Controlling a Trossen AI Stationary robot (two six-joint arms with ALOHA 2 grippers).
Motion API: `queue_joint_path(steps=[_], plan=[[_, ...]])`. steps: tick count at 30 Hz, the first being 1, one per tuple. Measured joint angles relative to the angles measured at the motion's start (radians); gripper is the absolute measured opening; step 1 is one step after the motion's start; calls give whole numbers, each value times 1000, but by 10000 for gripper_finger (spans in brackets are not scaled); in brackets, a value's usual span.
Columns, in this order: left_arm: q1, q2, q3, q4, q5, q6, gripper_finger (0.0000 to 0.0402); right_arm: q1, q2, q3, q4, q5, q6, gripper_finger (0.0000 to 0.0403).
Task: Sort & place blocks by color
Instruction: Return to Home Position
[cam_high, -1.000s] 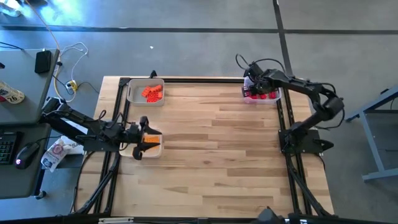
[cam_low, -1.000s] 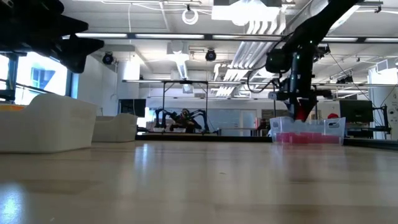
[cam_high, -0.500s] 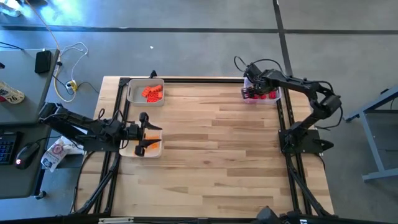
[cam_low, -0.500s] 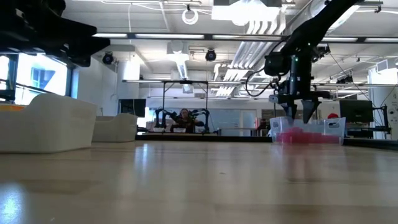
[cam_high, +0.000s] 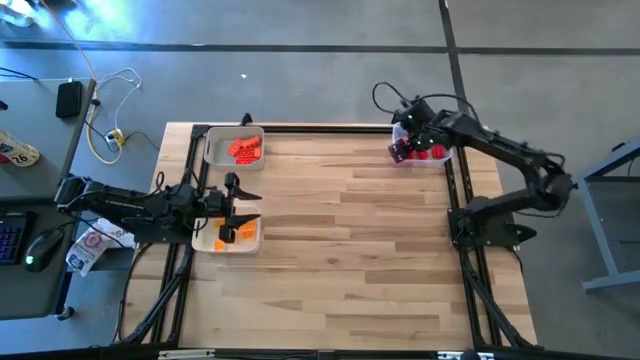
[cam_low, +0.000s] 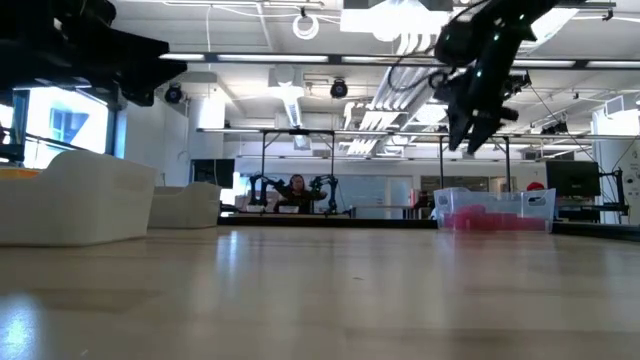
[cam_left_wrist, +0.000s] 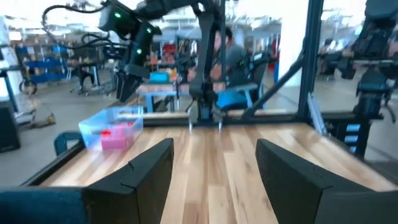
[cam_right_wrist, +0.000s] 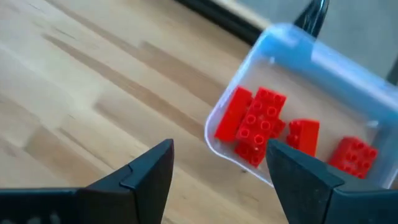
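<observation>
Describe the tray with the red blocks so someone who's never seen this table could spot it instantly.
On the wooden table, go to the far right corner. The tray there is clear plastic and holds only red blocks; the other two trays sit along the left edge, are opaque and hold orange or orange-red blocks.

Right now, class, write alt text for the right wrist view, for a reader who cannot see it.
A clear tray holding red blocks sits on the wooden table, seen past the right gripper's open, empty fingers.
</observation>
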Motion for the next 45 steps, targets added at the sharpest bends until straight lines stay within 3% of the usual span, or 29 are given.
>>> queue_joint_path(steps=[7,13,20,27,32,38,45], plan=[[91,-39,1,-24,64,-67,217,52,-218,-1,5,-29,-27,240],[136,-104,1,-36,164,-103,217,162,-386,-23,32,-32,-34,241],[146,-208,1,-175,162,-131,217,266,-596,-226,243,-28,-9,241],[146,-294,12,-264,158,-119,217,326,-759,-410,314,-34,47,241],[146,-338,66,-419,148,-89,217,360,-862,-534,395,-34,53,241],[141,-376,80,-535,152,-90,217,398,-959,-679,561,-37,56,241],[141,-394,80,-545,152,-86,217,443,-1008,-776,697,-47,80,241]])
